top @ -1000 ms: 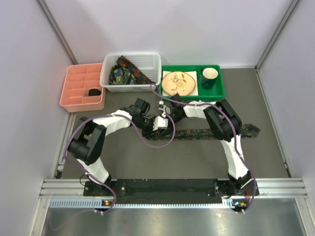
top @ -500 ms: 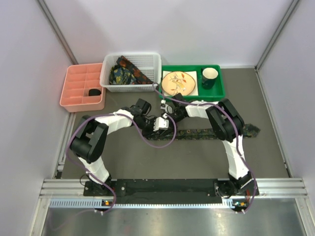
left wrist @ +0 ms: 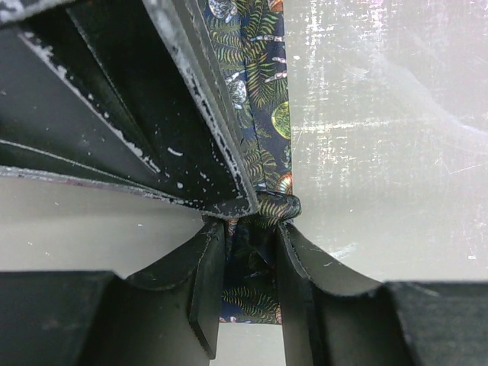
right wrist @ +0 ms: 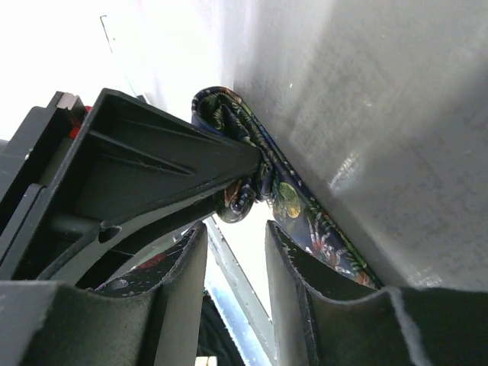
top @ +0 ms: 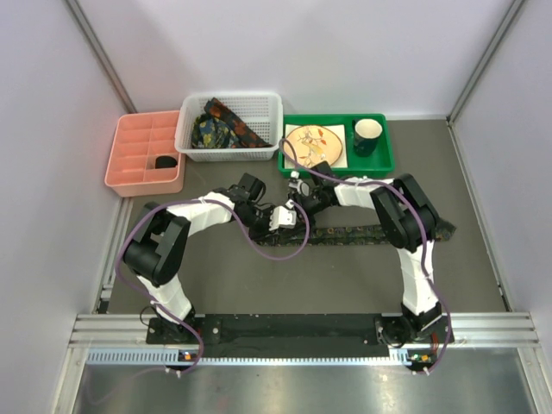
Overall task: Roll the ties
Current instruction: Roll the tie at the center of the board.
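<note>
Left gripper [left wrist: 252, 255] pinching tie [left wrist: 263, 114], right gripper [right wrist: 236, 248] jaws apart, both low, tips close together

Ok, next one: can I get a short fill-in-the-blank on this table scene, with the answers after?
The tie laid out on the table stretches from the middle towards the robot's ___ side.
More ties lie in the white ___.
The mug stands on the ___ tray, beside a plate.
The right gripper stands ___, holding nothing.
Missing: right; basket; green; open.
</note>
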